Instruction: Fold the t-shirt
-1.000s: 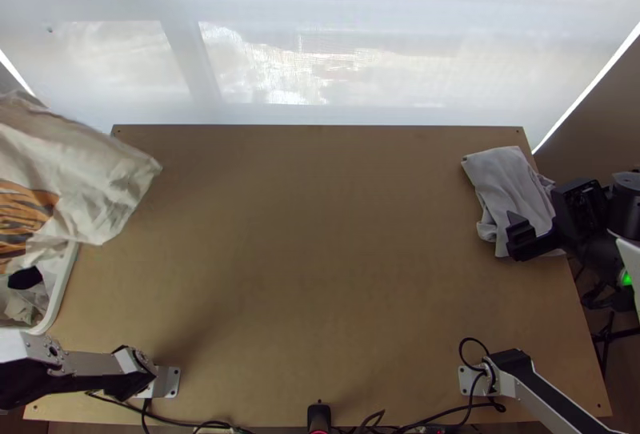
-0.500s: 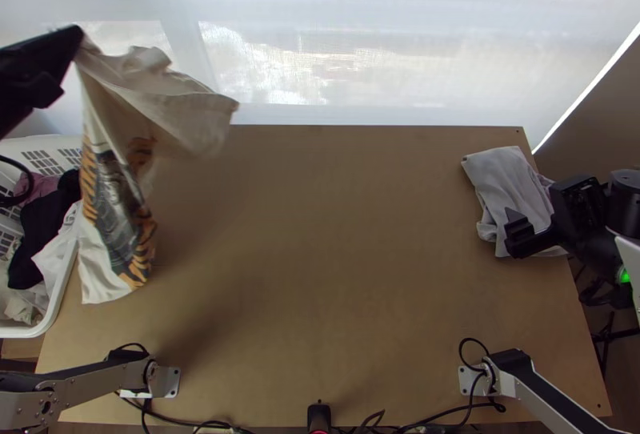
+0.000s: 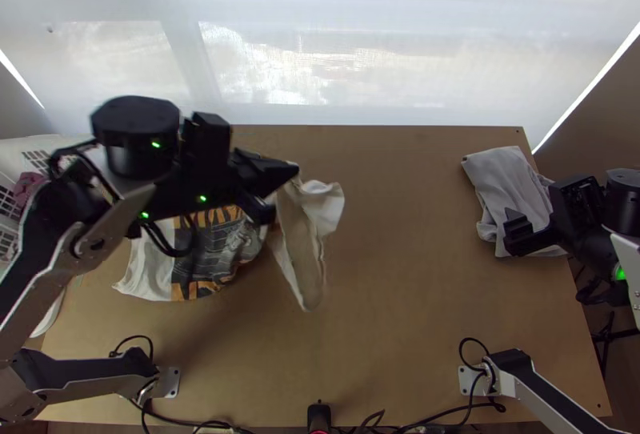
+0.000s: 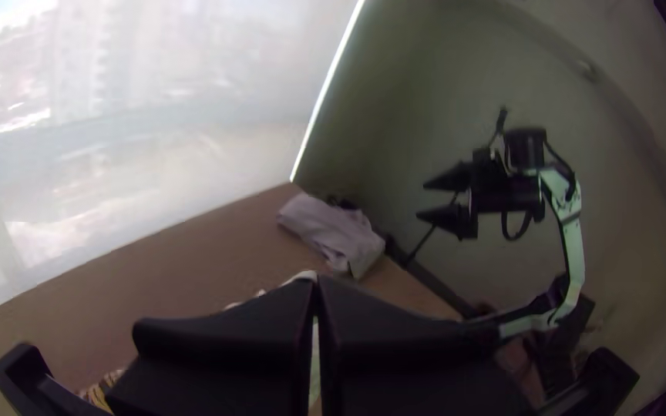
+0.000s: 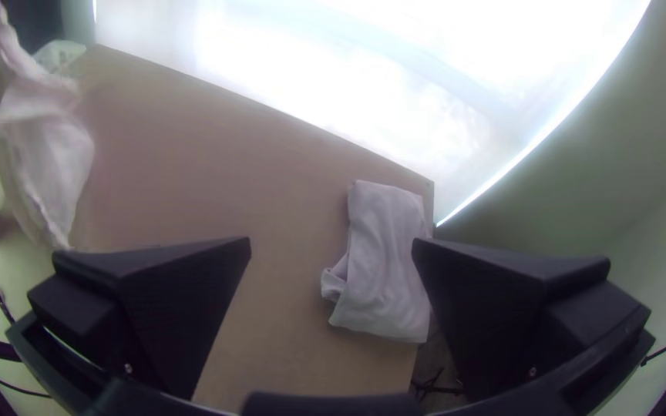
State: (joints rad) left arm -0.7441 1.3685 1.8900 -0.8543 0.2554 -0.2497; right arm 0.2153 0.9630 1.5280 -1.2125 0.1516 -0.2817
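Left tool [image 4: 315,283] pinches the printed t-shirt [image 3: 216,246], bunched and hanging over the table [image 3: 400,314]; right tool [image 5: 331,240] is wide. Judging by that bunching, spreading and folding remain.

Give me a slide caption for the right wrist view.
Open gripper above the table, folded pale garment near the corner.

One table [image 3: 400,338], seen from high up and from two wrists.
The top view looks steeply down from over the near edge, taking in most of the table; the left wrist view faces across to the far right corner, with the cloth [image 3: 508,186] well off; the right wrist view looks down on the cloth from nearer. All share that corner, cloth and window [image 3: 320,58].
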